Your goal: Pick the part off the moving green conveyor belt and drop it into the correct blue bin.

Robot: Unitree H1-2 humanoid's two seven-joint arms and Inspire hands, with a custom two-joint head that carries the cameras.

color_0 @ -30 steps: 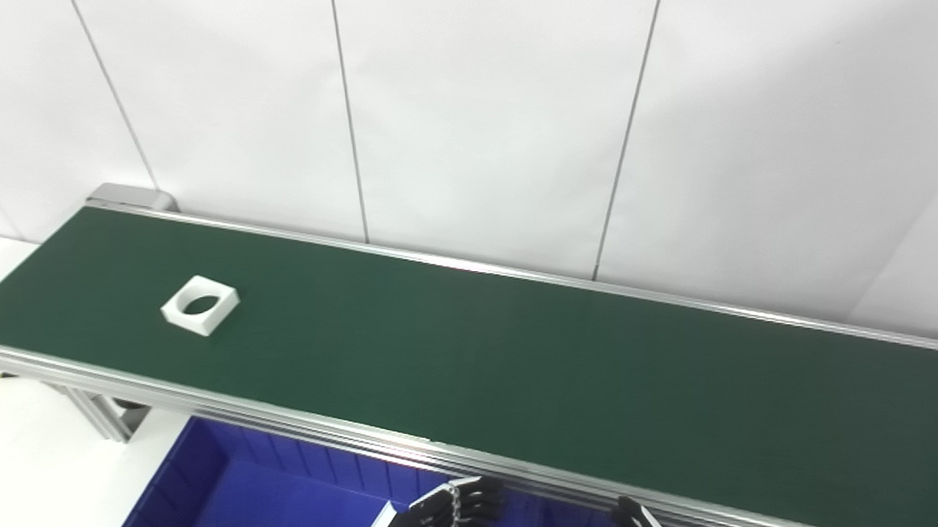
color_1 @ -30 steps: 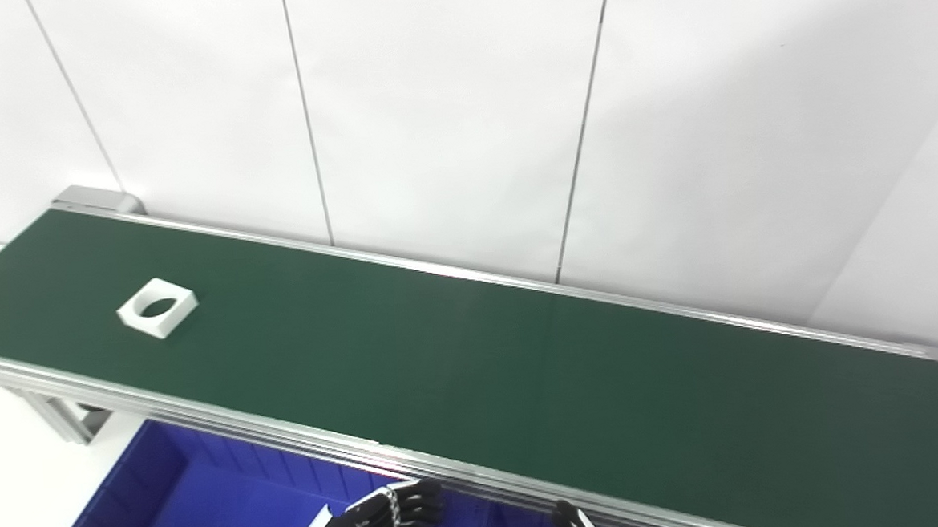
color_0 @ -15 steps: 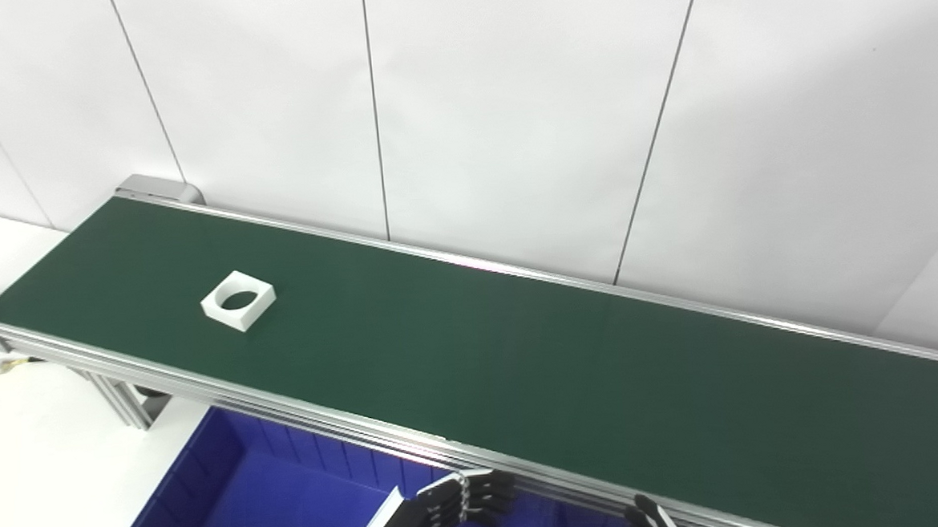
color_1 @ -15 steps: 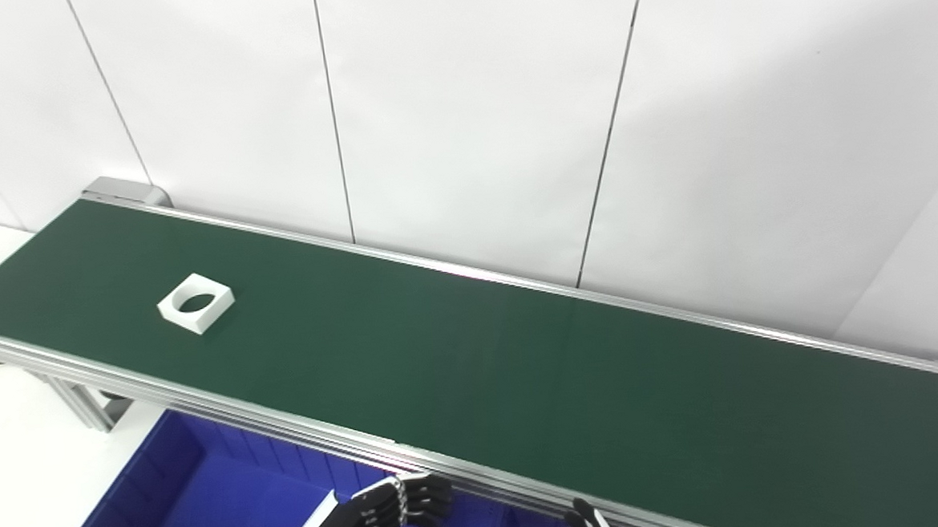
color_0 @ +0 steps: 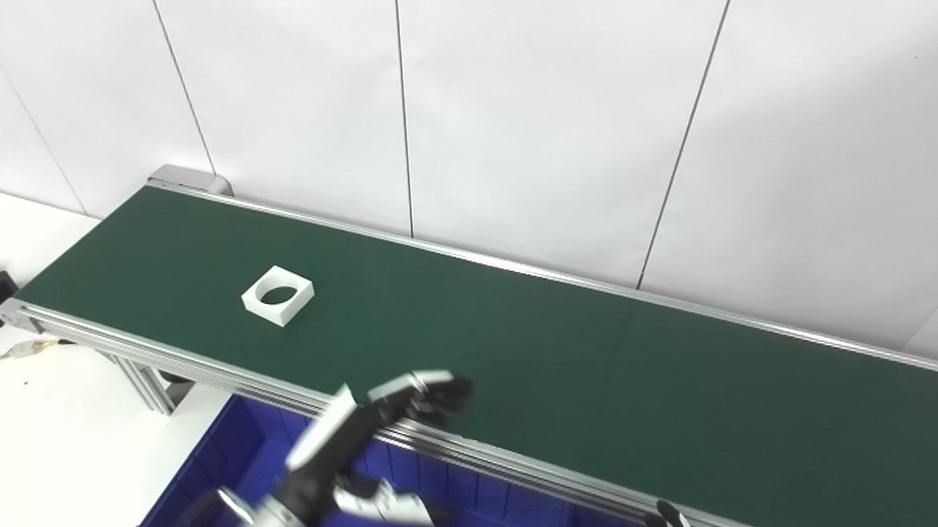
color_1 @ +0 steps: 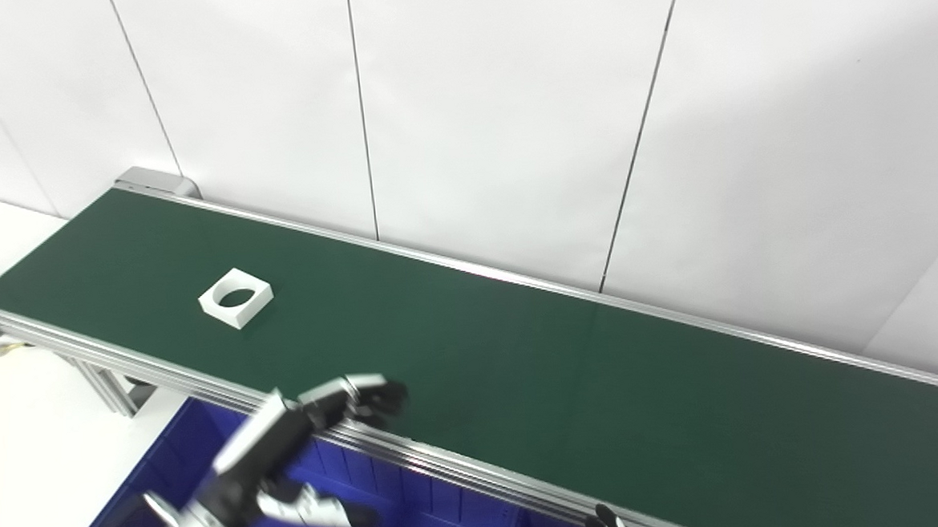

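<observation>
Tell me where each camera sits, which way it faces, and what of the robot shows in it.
Left eye view: on the head, looking down at the belt; shows the left hand and right hand's fingertips.
Right eye view: beside it, same aim; left hand and right fingertips again.
Both share the part, bin and wall.

No legible text (labels, numbers) anywhere

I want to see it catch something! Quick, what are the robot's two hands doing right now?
Left hand: open, holding nothing, above the near edge of the green conveyor belt.
Right hand: only fingertips show; cannot be told.
</observation>
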